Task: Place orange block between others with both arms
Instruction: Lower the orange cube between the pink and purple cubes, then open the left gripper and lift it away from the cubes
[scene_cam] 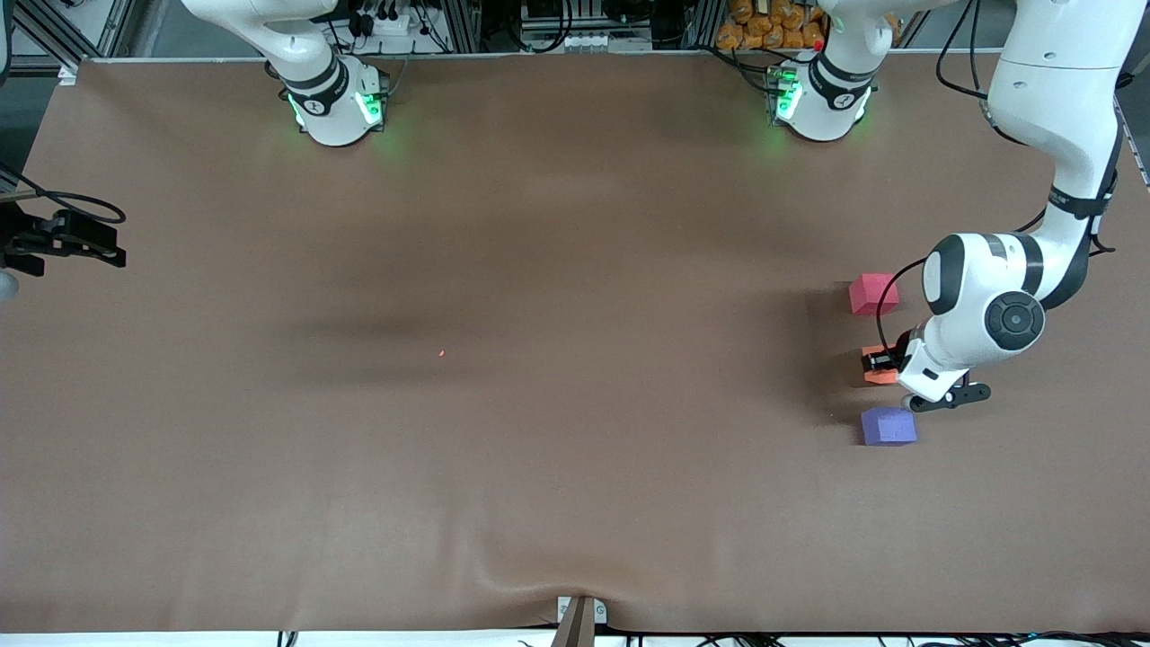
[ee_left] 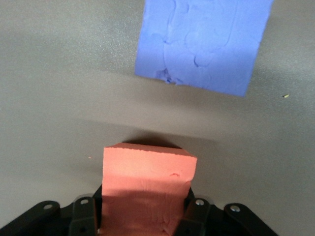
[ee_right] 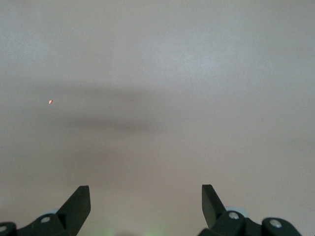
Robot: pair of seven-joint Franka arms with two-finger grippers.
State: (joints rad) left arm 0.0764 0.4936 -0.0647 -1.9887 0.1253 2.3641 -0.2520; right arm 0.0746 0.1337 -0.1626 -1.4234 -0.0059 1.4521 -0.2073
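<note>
Nearest the front camera among the cubes, the purple-blue cube [scene_cam: 889, 426] is resting on the brown table [scene_cam: 503, 359] toward the left arm's end. Farther from that camera, the orange block [scene_cam: 879, 376] is sitting between the purple-blue cube and the red-pink cube [scene_cam: 872, 294], apart from both. The left gripper [scene_cam: 884, 362] is clamping the orange block between its fingers [ee_left: 83, 216], pressing on two opposite faces; whether the block is touching the table or hanging just above it cannot be told. In the left wrist view, the orange block [ee_left: 147, 189] is showing a dented, rough surface, with the purple-blue cube [ee_left: 204, 44] lying near it. The right gripper [ee_right: 146, 204] is waiting over bare table, its fingers [ee_right: 78, 204] standing wide apart and holding nothing. One tiny orange speck [scene_cam: 441, 352] is lying mid-table.
</note>
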